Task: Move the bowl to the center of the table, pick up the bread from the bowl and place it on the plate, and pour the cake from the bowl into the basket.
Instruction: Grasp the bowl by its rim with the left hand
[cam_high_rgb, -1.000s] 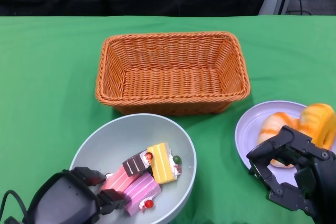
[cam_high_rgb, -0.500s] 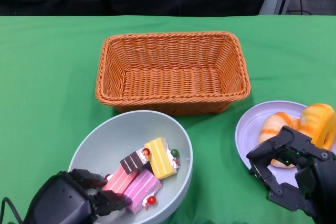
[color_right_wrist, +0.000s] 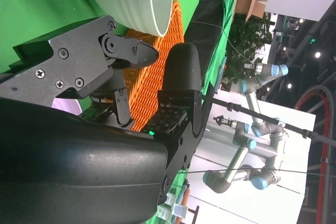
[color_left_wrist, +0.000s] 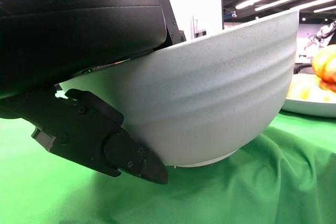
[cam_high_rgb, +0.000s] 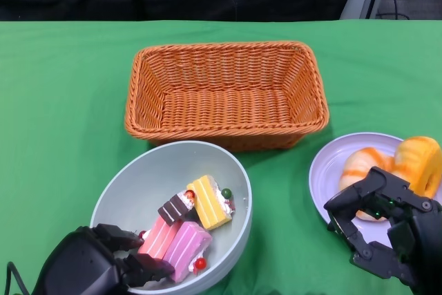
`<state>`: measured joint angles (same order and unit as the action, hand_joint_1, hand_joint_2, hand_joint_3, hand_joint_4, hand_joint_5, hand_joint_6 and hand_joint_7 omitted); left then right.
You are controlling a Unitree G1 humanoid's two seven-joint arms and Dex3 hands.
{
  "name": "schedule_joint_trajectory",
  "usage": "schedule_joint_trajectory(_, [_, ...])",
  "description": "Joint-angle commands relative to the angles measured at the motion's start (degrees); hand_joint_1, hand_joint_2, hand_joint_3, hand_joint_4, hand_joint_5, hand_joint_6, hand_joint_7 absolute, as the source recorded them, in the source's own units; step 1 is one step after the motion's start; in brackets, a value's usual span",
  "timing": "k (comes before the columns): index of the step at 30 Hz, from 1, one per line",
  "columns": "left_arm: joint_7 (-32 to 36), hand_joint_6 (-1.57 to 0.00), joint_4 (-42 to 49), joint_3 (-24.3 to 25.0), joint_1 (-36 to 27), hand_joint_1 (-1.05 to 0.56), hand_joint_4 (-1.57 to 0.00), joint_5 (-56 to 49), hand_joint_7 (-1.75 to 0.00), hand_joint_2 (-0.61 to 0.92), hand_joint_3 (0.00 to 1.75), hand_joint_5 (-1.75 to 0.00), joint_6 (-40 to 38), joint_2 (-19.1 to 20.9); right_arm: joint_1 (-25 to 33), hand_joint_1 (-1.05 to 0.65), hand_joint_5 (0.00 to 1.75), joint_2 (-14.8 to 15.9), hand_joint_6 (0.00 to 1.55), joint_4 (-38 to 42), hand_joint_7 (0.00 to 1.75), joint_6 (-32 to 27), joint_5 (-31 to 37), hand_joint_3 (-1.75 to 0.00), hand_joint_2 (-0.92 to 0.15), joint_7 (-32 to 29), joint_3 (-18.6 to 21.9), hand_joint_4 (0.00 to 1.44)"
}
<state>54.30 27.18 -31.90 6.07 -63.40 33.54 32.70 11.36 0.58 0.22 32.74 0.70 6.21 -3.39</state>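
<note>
Two bread rolls (cam_high_rgb: pixel 394 164) sit on the lilac plate (cam_high_rgb: pixel 328 170) at the table's right edge, touching each other, one pale with orange stripes and the other a deeper orange. The right hand (cam_high_rgb: pixel 376 229) hovers at the near rim of that plate, fingers nearly closed and holding nothing.

Toward the near left of the green table (cam_high_rgb: pixel 62 101), the grey bowl (cam_high_rgb: pixel 155 177) is held at its near rim by the left hand (cam_high_rgb: pixel 103 267); the fingers (cam_high_rgb: pixel 148 265) reach over the rim inside, and the left wrist view shows another finger pressed against the outer wall. That view also shows the bowl tipped, its base only partly on the cloth. Inside lie several cake slices (cam_high_rgb: pixel 186 222): a yellow one, a chocolate one with a red berry, and two pink ones side by side, one lighter, one more magenta.

Beyond the bowl, near the middle of the table, stands the orange wicker basket (cam_high_rgb: pixel 224 53), rectangular, with the bowl's far rim just beside its near wall.
</note>
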Motion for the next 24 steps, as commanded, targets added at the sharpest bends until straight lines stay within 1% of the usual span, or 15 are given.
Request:
schedule_joint_trajectory(1, [2.45, -1.31, 1.01, -0.57, 0.42, -0.17, -1.26, -0.19, -0.05, 0.73, 0.00, -0.27, 0.70, 0.23, 0.29, -0.05, 1.46, 0.21, 0.73, 0.50, 1.14, 0.94, -0.55, -0.71, -0.66, -0.14, 0.30, 0.70])
schedule_joint_trajectory(2, [3.27, -1.34, 1.19, -0.69, 0.59, -0.17, -1.14, -0.39, -0.05, 0.73, 0.00, -0.55, 0.78, 0.19, 0.27, -0.06, 1.46, 0.19, 0.73, 0.59, 1.14, 1.04, -0.54, -0.71, -0.66, -0.14, 0.27, 0.70])
schedule_joint_trajectory(3, [3.85, -1.35, 1.36, -0.83, 0.73, -0.16, -1.04, -0.52, -0.04, 0.72, 0.00, -0.76, 0.81, 0.17, 0.26, -0.06, 1.46, 0.19, 0.73, 0.63, 1.14, 1.10, -0.54, -0.71, -0.65, -0.14, 0.25, 0.71])
schedule_joint_trajectory(4, [4.15, -1.36, 1.49, -0.96, 0.83, -0.16, -0.99, -0.57, -0.04, 0.72, 0.00, -0.90, 0.79, 0.17, 0.26, -0.06, 1.46, 0.20, 0.73, 0.64, 1.14, 1.10, -0.54, -0.71, -0.65, -0.13, 0.24, 0.71])
schedule_joint_trajectory(7, [4.61, -1.37, 1.76, -1.33, 1.03, -0.16, -0.94, -0.54, -0.04, 0.72, 0.00, -0.99, 0.71, 0.24, 0.24, -0.06, 1.45, 0.20, 0.73, 0.70, 1.14, 1.16, -0.55, -0.71, -0.65, -0.14, 0.23, 0.71])
schedule_joint_trajectory(8, [6.20, -1.37, 2.18, -1.48, 1.27, -0.16, -0.94, -0.99, -0.03, 0.72, 0.00, -1.00, 0.14, -0.15, 0.22, -0.06, 1.45, 0.25, 0.73, 0.73, 1.14, 1.21, -0.44, -0.71, -0.65, -0.17, 0.25, 0.71])
schedule_joint_trajectory(9, [7.32, -1.39, 2.42, -1.50, 1.37, -0.13, -0.88, -1.23, -0.07, 0.74, 0.00, -1.22, -0.36, -0.47, 0.15, -0.06, 1.45, 0.25, 0.73, 0.88, 1.14, 1.33, -0.40, -0.71, -0.65, -0.20, 0.27, 0.71])
schedule_joint_trajectory(10, [8.15, -1.39, 2.65, -1.54, 1.46, -0.12, -0.83, -1.42, -0.10, 0.75, 0.00, -1.38, -0.71, -0.70, 0.06, -0.05, 1.45, 0.24, 0.73, 1.06, 1.14, 1.47, -0.39, -0.72, -0.65, -0.21, 0.29, 0.71])
schedule_joint_trajectory(12, [8.71, -1.37, 2.92, -1.56, 1.64, -0.10, -0.81, -1.57, -0.16, 0.75, 0.00, -1.47, -0.88, -0.76, -0.04, -0.05, 1.46, 0.18, 0.73, 1.31, 1.14, 1.58, -0.75, -0.72, -0.65, -0.06, 0.26, 0.71])
schedule_joint_trajectory(13, [8.76, -1.28, 3.04, -1.55, 1.72, -0.09, -0.80, -1.55, -0.35, 0.75, 0.00, -1.49, -0.77, -0.75, -0.06, -0.05, 1.45, 0.17, 0.73, 1.36, 1.14, 1.61, -0.79, -0.73, -0.65, -0.03, 0.24, 0.71])
schedule_joint_trajectory(14, [8.67, -1.14, 3.06, -1.46, 1.75, -0.09, -0.79, -1.37, -0.61, 0.76, 0.00, -1.50, -0.58, -0.73, -0.02, -0.06, 1.45, 0.15, 0.73, 1.28, 1.14, 1.54, -0.63, -0.73, -0.65, -0.11, 0.21, 0.71])
schedule_joint_trajectory(15, [8.66, -1.08, 3.12, -1.42, 1.79, -0.08, -0.79, -1.23, -0.71, 0.76, 0.00, -1.50, -0.35, -0.71, -0.02, -0.06, 1.45, 0.15, 0.73, 1.29, 1.14, 1.59, -0.49, -0.74, -0.65, -0.18, 0.20, 0.71])
schedule_joint_trajectory(20, [9.62, -0.98, 3.98, -1.42, 2.58, -0.07, -0.78, -1.01, -0.90, 0.78, 0.00, -1.51, 0.89, -0.53, -0.04, -0.06, 1.45, 0.05, 0.73, 1.44, 1.14, 1.64, -0.53, -0.76, -0.63, -0.21, 0.12, 0.71])
schedule_joint_trajectory(22, [9.95, -0.93, 4.24, -1.34, 2.80, -0.05, -0.77, -1.05, -1.05, 0.78, 0.00, -1.54, 1.05, -0.58, 0.07, -0.06, 1.45, -0.16, 0.73, 1.31, 1.14, 1.52, -0.26, -0.76, -0.63, -0.53, 0.12, 0.71])
schedule_joint_trajectory(24, [10.16, -0.91, 4.49, -1.31, 2.96, -0.05, -0.77, -1.05, -1.08, 0.79, 0.00, -1.55, 1.14, -0.61, 0.08, -0.05, 1.45, -0.02, 0.74, 1.26, 1.14, 1.43, -0.10, -0.76, -0.63, -0.50, 0.11, 0.71])
